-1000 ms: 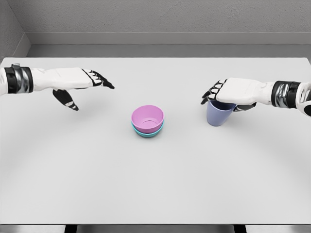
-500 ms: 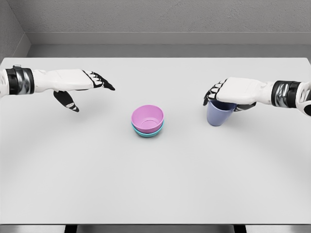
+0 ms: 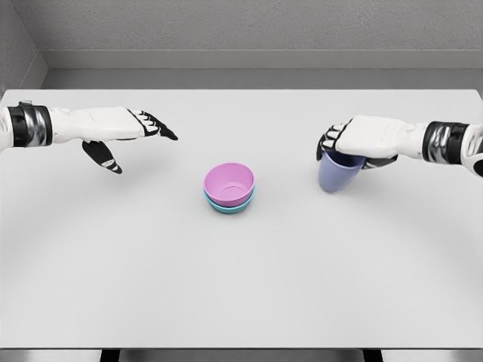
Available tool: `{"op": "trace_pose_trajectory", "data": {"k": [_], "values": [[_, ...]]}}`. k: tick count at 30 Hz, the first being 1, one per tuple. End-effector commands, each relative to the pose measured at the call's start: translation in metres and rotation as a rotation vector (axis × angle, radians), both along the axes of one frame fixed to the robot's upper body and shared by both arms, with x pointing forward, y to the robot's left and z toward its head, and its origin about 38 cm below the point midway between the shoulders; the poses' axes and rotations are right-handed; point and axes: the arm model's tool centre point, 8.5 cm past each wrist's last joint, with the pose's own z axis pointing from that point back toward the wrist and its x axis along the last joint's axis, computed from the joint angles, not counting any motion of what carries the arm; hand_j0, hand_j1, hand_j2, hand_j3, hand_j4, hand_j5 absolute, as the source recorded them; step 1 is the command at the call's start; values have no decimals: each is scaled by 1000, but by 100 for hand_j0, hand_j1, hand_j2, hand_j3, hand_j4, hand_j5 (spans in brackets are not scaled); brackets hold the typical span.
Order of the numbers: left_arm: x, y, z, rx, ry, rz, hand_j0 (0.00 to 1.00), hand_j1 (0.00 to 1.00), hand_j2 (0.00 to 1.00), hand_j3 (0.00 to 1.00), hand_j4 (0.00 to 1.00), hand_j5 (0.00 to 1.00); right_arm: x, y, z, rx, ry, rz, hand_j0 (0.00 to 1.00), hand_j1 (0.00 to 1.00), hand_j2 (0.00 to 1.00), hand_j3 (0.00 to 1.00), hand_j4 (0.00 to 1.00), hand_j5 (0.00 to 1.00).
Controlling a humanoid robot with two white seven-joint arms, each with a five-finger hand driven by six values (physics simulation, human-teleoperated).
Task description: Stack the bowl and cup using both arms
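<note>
Right hand (image 3: 355, 143) now lifting cup (image 3: 337, 172)

White arms (image 3: 83, 123), black-tipped fingers (image 3: 155, 125), apparently metallic wrist bands.

We see pink bowl (image 3: 229, 182) nested upright in teal bowl (image 3: 226, 206), mid-table; our right hand (image 3: 367, 140) grips rim of blue-violet cup (image 3: 336, 174), mouth up, slightly tilted, well right of bowls

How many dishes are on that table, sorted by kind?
Bowls: 2, a pink bowl nested in a teal bowl
Cups: 1, a blue cup under the right hand
Total: 3
</note>
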Motion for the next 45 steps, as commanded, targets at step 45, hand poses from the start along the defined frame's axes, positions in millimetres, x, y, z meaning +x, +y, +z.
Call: {"op": "trace_pose_trajectory", "data": {"k": [45], "values": [[0,3,1,-3,2,10,100,100,100,100,100,100,9,131,58,255,-90,247,43,43,43,43,43,43]]}}
